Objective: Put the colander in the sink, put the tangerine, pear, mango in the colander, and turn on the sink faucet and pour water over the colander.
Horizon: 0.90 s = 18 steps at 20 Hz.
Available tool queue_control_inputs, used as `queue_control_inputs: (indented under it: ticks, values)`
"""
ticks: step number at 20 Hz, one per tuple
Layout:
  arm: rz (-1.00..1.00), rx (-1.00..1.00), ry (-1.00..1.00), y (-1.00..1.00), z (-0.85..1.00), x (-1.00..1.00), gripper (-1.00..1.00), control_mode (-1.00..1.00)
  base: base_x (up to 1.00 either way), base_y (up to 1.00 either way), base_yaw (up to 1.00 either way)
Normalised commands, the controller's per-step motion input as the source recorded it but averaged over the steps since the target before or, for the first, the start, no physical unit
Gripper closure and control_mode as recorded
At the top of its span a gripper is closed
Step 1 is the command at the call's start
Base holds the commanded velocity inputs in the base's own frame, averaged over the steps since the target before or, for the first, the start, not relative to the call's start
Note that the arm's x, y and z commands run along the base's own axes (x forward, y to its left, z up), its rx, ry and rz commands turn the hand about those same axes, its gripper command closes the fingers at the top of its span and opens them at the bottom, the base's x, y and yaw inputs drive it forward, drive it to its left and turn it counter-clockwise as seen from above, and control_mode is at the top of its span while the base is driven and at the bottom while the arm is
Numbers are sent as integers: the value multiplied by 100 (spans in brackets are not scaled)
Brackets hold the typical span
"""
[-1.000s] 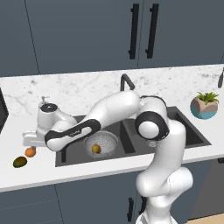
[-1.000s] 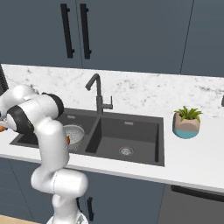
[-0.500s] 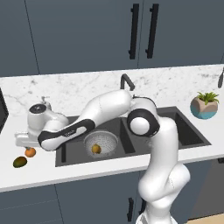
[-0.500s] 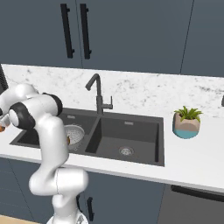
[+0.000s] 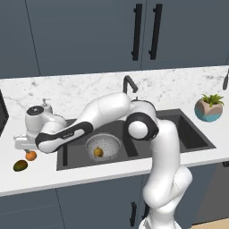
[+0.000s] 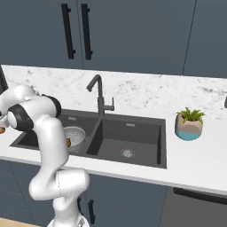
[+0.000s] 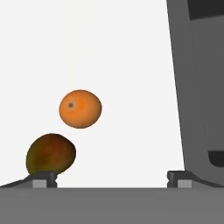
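Left base view — round silver perforated colander [image 5: 103,146] sits in dark charcoal sink [image 5: 188,134], small yellowish pear [image 5: 98,152] inside; gripper [image 5: 21,144] over counter.

Hand view — jaws wide, empty; bright orange tangerine [image 7: 80,108] beside dark green-brown mango [image 7: 50,154], on white counter [image 7: 131,65].

Arm stretched far left, tool [image 7: 111,177] open, pointing down.

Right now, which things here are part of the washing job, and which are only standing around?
Part of the job: colander in the sink, pear inside it, tangerine and mango on the counter, sink faucet, open gripper.

Only standing around: potted plant, upper cabinets.
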Motion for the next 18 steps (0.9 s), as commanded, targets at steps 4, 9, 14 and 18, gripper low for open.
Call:
queue_control_inputs:
  ticks: [4,9,14,18]
  values:
    - [0,0,0,0,-22,9,-100,-100,0,0,0]
    - [0,0,0,12,-14,19,-100,-100,0,0,0]
    - [0,0,0,22,-19,25,-100,-100,0,0,0]
    - [0,0,1,26,-20,19,-100,-100,0,0,0]
